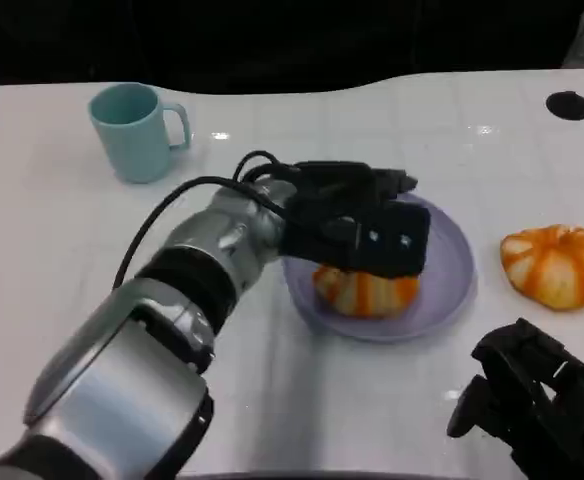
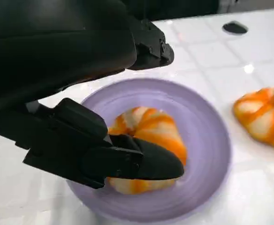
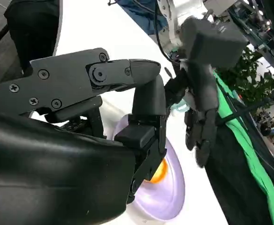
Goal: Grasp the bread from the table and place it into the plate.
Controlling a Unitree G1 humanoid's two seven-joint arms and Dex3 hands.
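Two orange-striped round bread buns: one (image 1: pixel 365 291) lies in the round lilac plate (image 1: pixel 452 262) under the left hand (image 1: pixel 357 232), whose fingers spread above it; they do not grip it. The other bun (image 1: pixel 556 263) lies beyond the loosely curled, empty right hand (image 1: pixel 532 395). A teal mug (image 1: pixel 135 131) stands well apart.

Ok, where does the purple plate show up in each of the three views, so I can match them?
Head view: the purple plate lies right of centre, partly under the left hand.
Left wrist view: it fills the middle, behind the hand's fingers.
Right wrist view: a pale sliver low in the centre, past the right hand.
Shared landmark: the orange-striped bread lying on the plate.
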